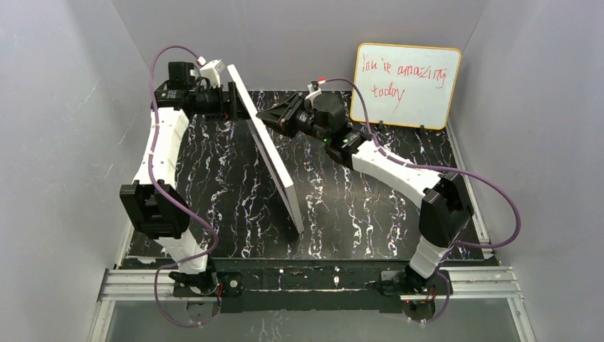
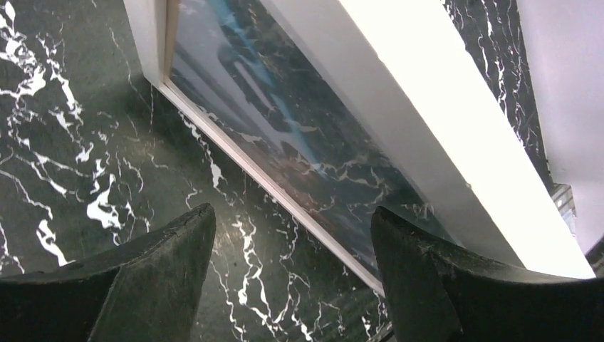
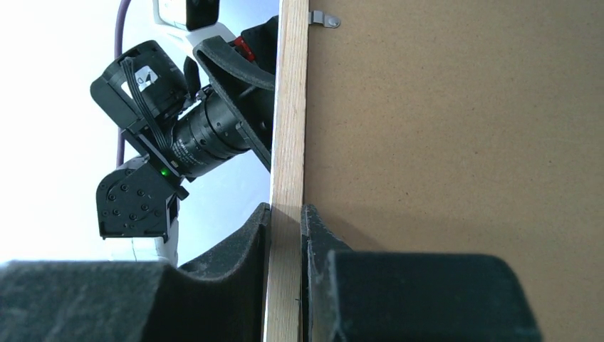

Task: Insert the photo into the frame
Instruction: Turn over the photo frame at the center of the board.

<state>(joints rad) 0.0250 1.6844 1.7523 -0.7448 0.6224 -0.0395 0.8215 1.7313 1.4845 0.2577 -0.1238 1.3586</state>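
Observation:
The frame [image 1: 274, 160] stands on its long edge across the middle of the table, leaning, its white face toward the left arm. My right gripper [image 3: 285, 214] is shut on the frame's tan wood rim [image 3: 288, 107], with the brown backing board [image 3: 456, 128] beside it. In the top view that right gripper [image 1: 267, 114] meets the frame near its far upper end. My left gripper [image 2: 292, 221] is open and holds nothing. The left gripper [image 1: 233, 100] hovers by the frame's face at the far end. Behind the pane shows a dark glossy picture, the photo [image 2: 285, 121], mixed with reflections.
The black marble table [image 1: 356, 206] lies under both arms. An orange-rimmed whiteboard [image 1: 406, 85] with red writing leans on the back wall at the right. A metal clip [image 3: 324, 18] sits on the backing board's top edge. Grey walls close in both sides.

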